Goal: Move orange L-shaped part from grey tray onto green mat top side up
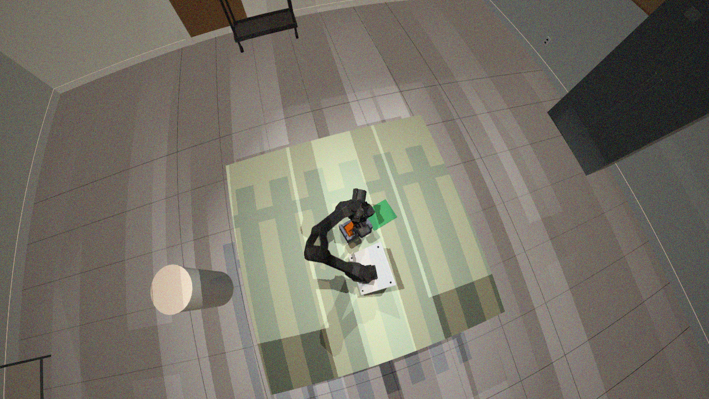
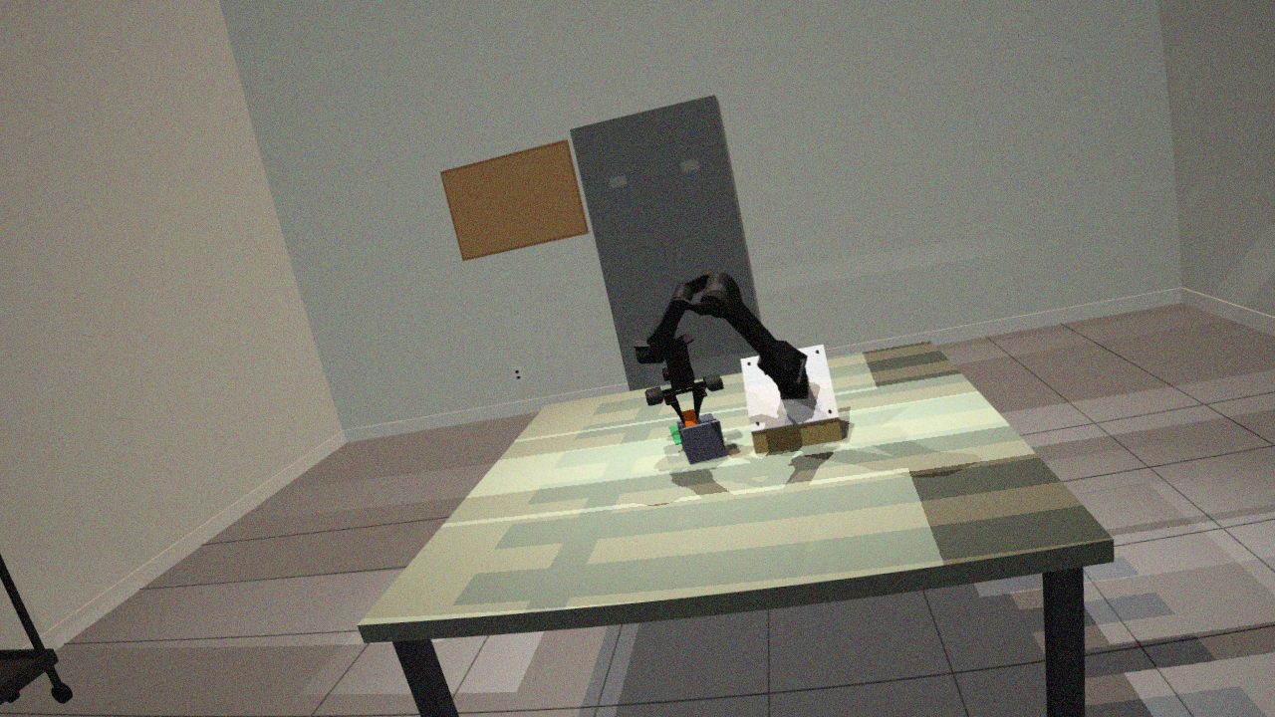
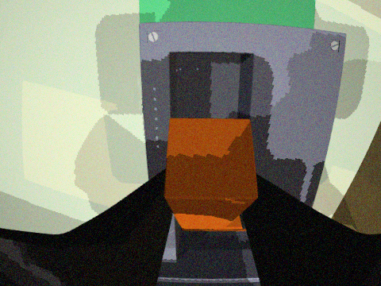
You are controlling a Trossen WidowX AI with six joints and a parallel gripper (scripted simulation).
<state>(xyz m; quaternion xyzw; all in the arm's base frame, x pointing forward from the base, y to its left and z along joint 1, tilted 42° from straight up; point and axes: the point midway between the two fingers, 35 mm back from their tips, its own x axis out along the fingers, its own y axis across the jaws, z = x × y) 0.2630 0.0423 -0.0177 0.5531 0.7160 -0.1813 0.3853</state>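
The orange part [image 1: 348,228] [image 2: 688,416] [image 3: 210,159] is tipped, with its raised end standing out of the pocket. Its lower end sits in the near part of the pocket in the grey tray [image 2: 704,443] [image 3: 294,131]. The far part of the pocket shows dark and open in the wrist view. My gripper [image 2: 690,419] [image 3: 207,178] is shut on the raised end, one black finger against each side. The fingertips are partly hidden beside the part. The green mat [image 1: 386,214] [image 2: 675,435] [image 3: 238,12] lies just beyond the tray's far edge in the wrist view.
The arm's white base plate [image 1: 379,262] [image 2: 757,383] stands close beside the tray, on a brown block [image 2: 798,436]. The arm arches from it over to the tray. The striped table [image 1: 277,297] [image 2: 713,535] carries all of this. Two screw heads show on the tray's far corners.
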